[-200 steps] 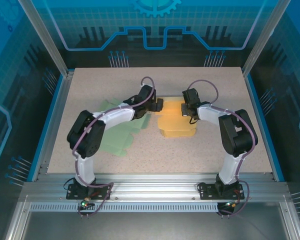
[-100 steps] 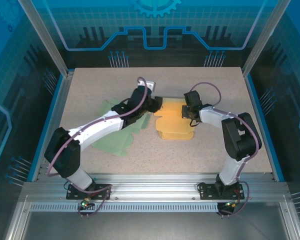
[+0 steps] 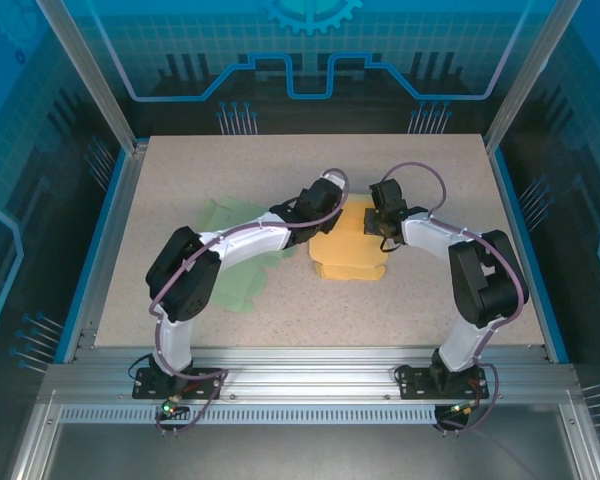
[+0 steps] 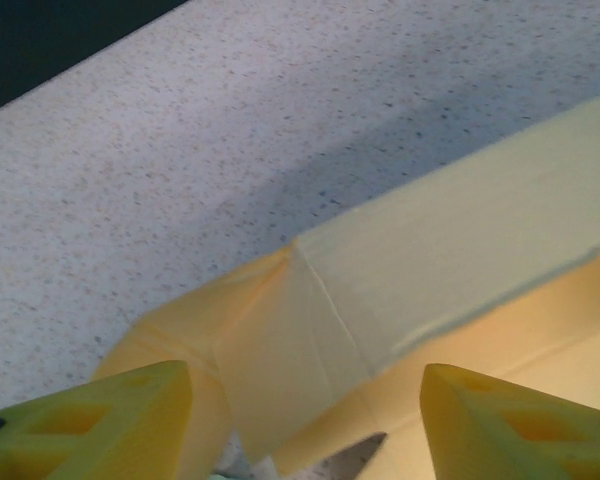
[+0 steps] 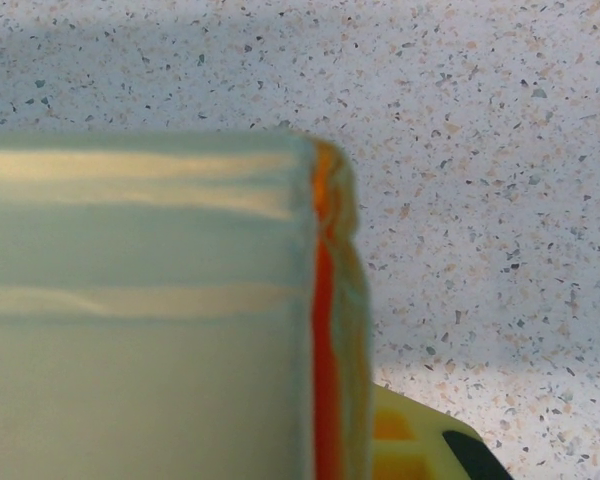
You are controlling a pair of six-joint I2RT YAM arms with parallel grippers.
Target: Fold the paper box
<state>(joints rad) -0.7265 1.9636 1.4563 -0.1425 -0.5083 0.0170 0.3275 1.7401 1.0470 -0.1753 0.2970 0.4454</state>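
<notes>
The yellow box [image 3: 348, 250] lies on the table [image 3: 310, 315] near its middle, partly folded, between the two end effectors. The left end effector [image 3: 327, 210] is at the box's far left corner. In the left wrist view its jaws stand apart, one finger [image 4: 90, 420] at each lower corner of the picture, and a raised box wall [image 4: 430, 250] with a creased corner flap runs between them. Neither finger visibly presses on the paper.

The right end effector [image 3: 380, 225] is at the box's far right edge. It is closed on a paper wall of the box [image 5: 150, 300], which stands upright close to the right wrist camera. That wall's orange-lit edge is just beside one yellow finger [image 5: 410, 440].

Green sheets [image 3: 235, 275] lie flat on the table to the left of the box, under the left arm.
</notes>
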